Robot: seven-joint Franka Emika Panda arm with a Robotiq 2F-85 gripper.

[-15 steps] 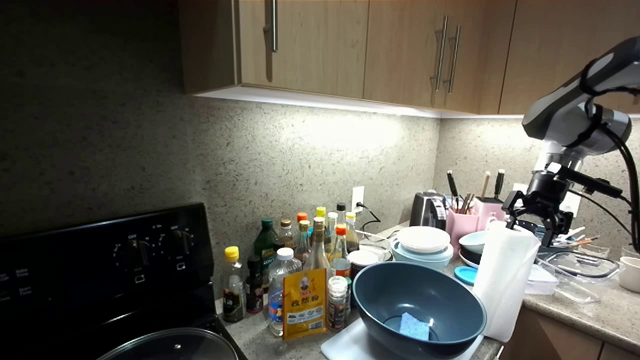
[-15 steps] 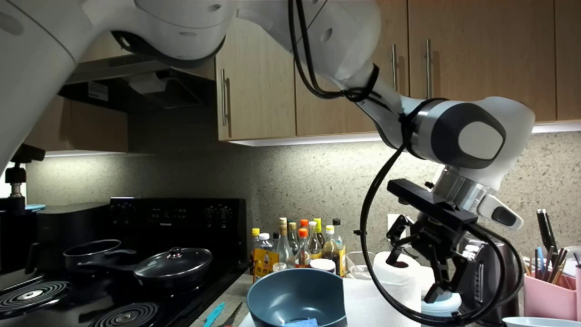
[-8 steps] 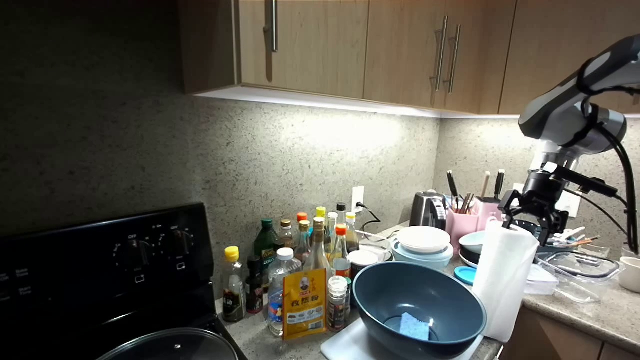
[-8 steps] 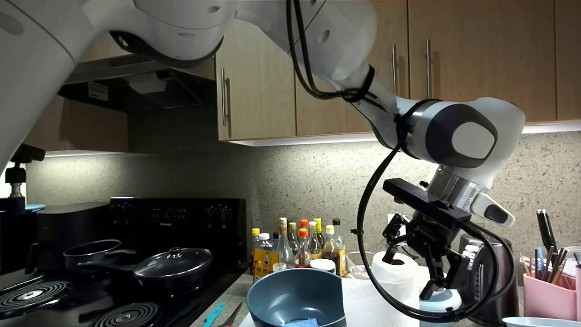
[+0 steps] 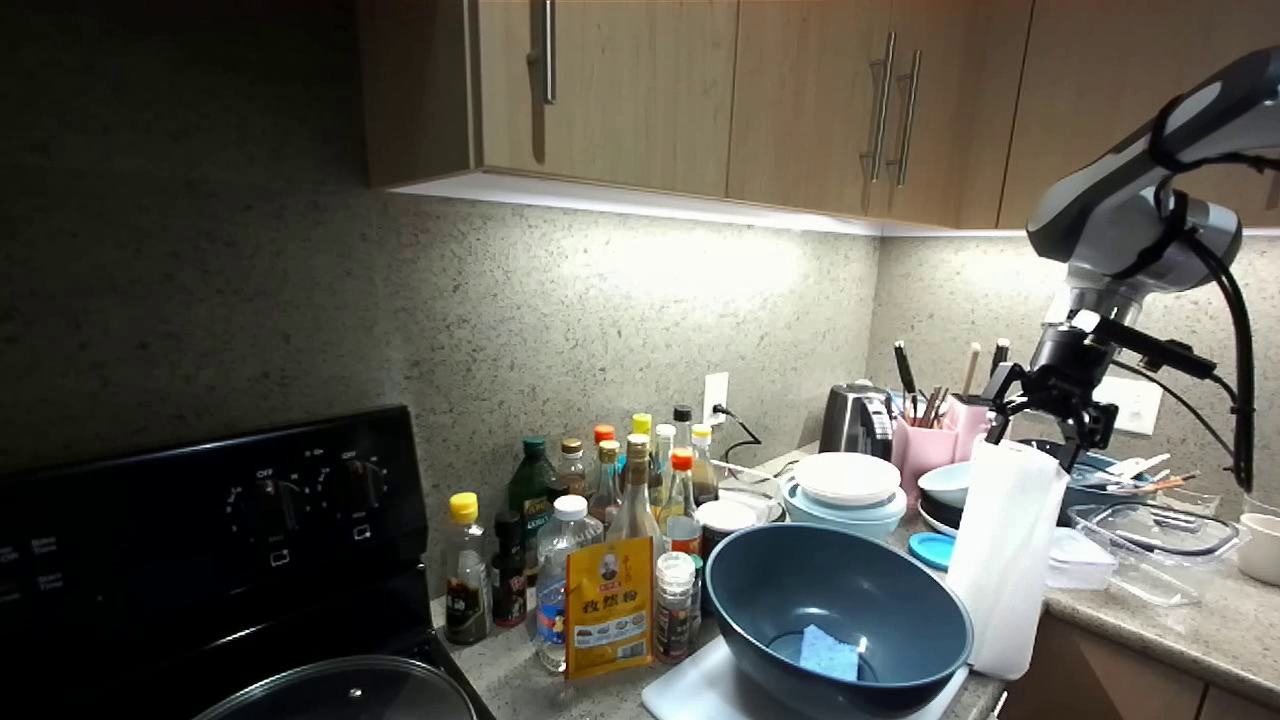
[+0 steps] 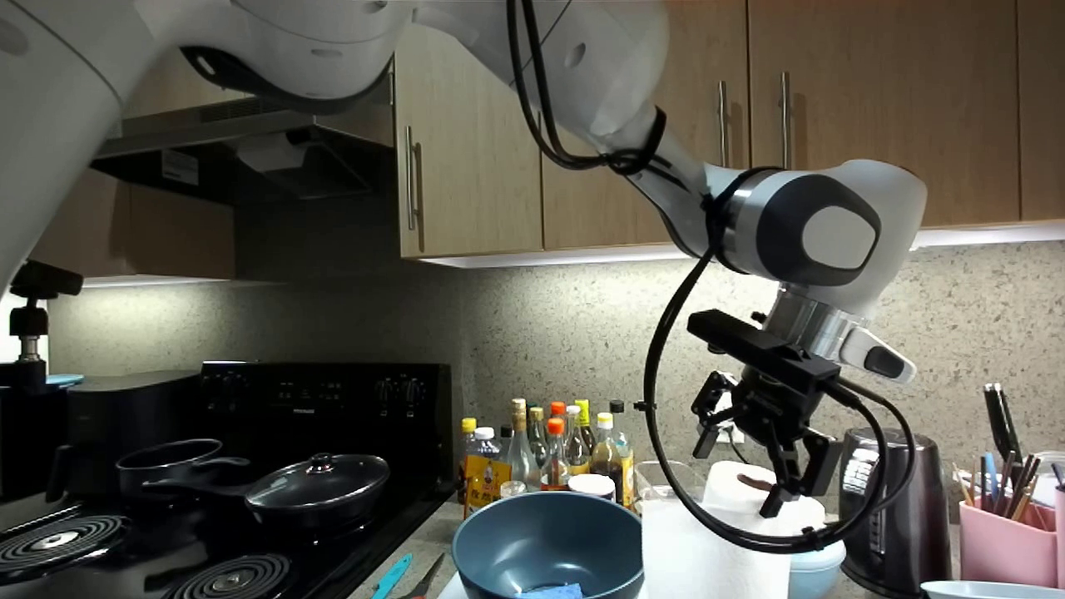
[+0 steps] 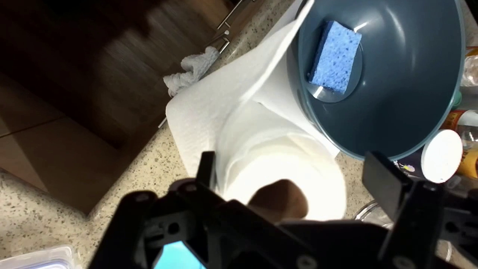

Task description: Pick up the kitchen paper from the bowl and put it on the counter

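Observation:
The kitchen paper (image 5: 1005, 570), a thick white roll, stands on end beside the bowl (image 5: 840, 600) rather than inside it. A loose sheet (image 7: 224, 89) spreads from the roll along the bowl's near side. My gripper (image 7: 293, 173) is open just above the roll's top, one finger on each side of it in the wrist view. Speckled counter shows between the roll and the right-hand finger (image 7: 384, 183); whether the left-hand finger touches the paper I cannot tell. In an exterior view the gripper (image 6: 740, 472) hangs tilted over the hollow core. The counter (image 7: 22, 209) runs below.
A blue sponge (image 5: 828, 652) lies in the bowl, which rests on a white board (image 5: 690, 685). Bottles (image 5: 610, 500) crowd behind it. Stacked dishes (image 5: 845, 490), a kettle (image 6: 890, 499) and clear containers (image 5: 1150, 550) stand around the roll. The counter edge (image 7: 123, 172) is close by.
In both exterior views my open gripper has risen and shifted left. The roll's top first shifted slightly left, and now sits lower relative to the fingers. The bowl has stayed put.

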